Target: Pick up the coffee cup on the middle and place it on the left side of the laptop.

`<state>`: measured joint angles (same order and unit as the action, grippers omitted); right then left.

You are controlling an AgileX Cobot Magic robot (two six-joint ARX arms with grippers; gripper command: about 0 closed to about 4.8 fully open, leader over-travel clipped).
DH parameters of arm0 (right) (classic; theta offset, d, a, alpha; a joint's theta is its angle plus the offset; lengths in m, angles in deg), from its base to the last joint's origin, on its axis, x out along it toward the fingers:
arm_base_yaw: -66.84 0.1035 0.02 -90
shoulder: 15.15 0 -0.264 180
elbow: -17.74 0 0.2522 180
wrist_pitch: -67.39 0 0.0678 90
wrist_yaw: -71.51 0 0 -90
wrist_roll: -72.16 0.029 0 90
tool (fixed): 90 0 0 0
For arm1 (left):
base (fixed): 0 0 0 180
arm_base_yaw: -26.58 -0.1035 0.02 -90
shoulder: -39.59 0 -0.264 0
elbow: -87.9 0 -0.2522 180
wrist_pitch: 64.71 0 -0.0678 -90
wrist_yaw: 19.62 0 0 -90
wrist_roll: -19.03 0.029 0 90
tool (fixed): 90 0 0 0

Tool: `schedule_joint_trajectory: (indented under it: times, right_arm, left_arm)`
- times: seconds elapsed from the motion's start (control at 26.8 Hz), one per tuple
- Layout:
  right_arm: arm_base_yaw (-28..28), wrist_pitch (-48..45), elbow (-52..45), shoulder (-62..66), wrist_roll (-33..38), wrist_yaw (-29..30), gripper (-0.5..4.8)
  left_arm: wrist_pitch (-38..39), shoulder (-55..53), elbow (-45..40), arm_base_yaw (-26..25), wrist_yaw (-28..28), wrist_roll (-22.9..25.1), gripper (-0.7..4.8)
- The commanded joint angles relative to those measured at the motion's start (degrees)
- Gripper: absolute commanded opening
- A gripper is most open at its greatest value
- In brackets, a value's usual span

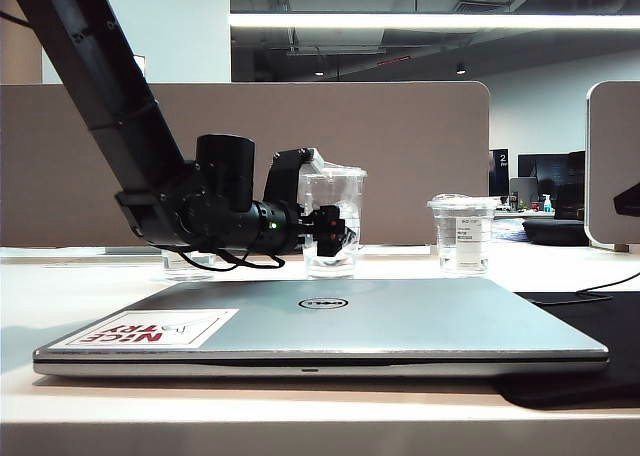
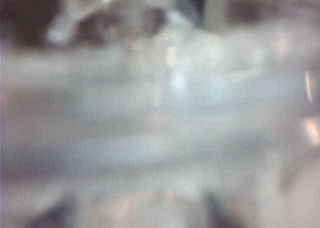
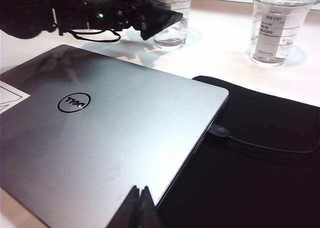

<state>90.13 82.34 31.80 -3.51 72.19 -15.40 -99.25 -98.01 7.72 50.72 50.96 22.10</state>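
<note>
The coffee cup (image 1: 334,190) (image 3: 173,10), a tall clear plastic cup, stands on the white table behind the middle of the laptop (image 1: 400,321) (image 3: 100,138). The laptop is silver, shut, with a Dell logo and a "NICE TRY" sticker. My left gripper (image 1: 335,234) reaches in level from the left, its black fingers (image 3: 161,18) on either side of the cup's lower wall and closed against it. The cup's foot rests on the table. Blurred clear plastic fills the left wrist view. My right gripper (image 3: 140,193) is shut and empty, hovering to the right of the laptop.
A shorter clear cup with a white label (image 1: 461,234) (image 3: 275,28) stands at the right; another clear cup (image 1: 185,266) is half hidden behind the left arm. A black sleeve (image 1: 590,346) (image 3: 250,153) and a cable (image 3: 260,145) lie right of the laptop. A grey partition (image 1: 420,156) runs behind.
</note>
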Motion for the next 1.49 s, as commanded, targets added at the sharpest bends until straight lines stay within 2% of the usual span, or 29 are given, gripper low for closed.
schedule_joint_trajectory:
  times: [0.04,0.11,0.26,0.37,0.49,0.6,0.71,0.82,0.9,1.01,1.2,1.42,1.49]
  right_arm:
    - [0.02,-1.01,-0.22,-0.07,-0.07,0.04,-0.05]
    - [0.02,-0.98,-0.22,-0.11,-0.07,0.02,-0.05]
    - [0.02,-0.98,-0.22,-0.11,-0.07,0.04,-0.05]
    - [0.02,-1.01,-0.22,-0.11,-0.07,0.04,-0.05]
    - [0.0,-1.01,-0.22,-0.17,-0.07,0.02,-0.05]
    - [0.02,-1.03,-0.22,-0.9,-0.07,0.04,-0.05]
    - [0.0,-0.96,-0.22,-1.4,-0.07,0.04,-0.05]
    - [0.0,-0.98,-0.22,-1.62,-0.07,0.04,-0.05]
    - [0.02,-0.98,-0.22,-1.6,-0.07,0.04,-0.05]
    - [0.02,-0.98,-0.22,-1.57,-0.07,0.04,-0.05]
    - [0.02,-0.98,-0.22,-1.55,-0.07,0.04,-0.05]
    - [0.02,-1.01,-0.22,-1.55,-0.07,0.02,-0.05]
    - [0.02,-1.01,-0.22,-1.55,-0.07,0.04,-0.05]
  left_arm:
    - [-2.4,4.57,-1.95,-0.15,-0.9,2.54,3.14]
    - [-3.85,7.65,-4.92,-0.66,-0.83,1.38,3.17]
    - [-15.08,14.36,-15.87,-1.66,0.2,-2.91,3.17]
    - [-20.0,19.71,-25.18,-2.6,0.92,-3.04,3.17]
    - [-21.27,24.81,-32.83,-3.58,1.81,-2.1,3.17]
    - [-21.24,34.03,-45.24,-5.22,6.05,1.03,3.17]
    - [-22.88,41.09,-55.65,-7.45,10.12,1.49,3.17]
    - [-33.7,44.09,-67.58,-10.27,17.33,0.76,3.17]
    - [-34.49,44.0,-71.38,-12.37,18.12,0.0,3.17]
    - [-34.36,42.77,-73.05,-13.64,18.14,-2.27,3.17]
    - [-34.91,35.95,-70.69,-13.64,18.23,-5.68,3.17]
    - [-34.93,32.5,-67.98,-13.55,17.94,-6.51,3.2]
    - [-34.93,32.5,-68.0,-13.55,17.94,-6.47,3.62]
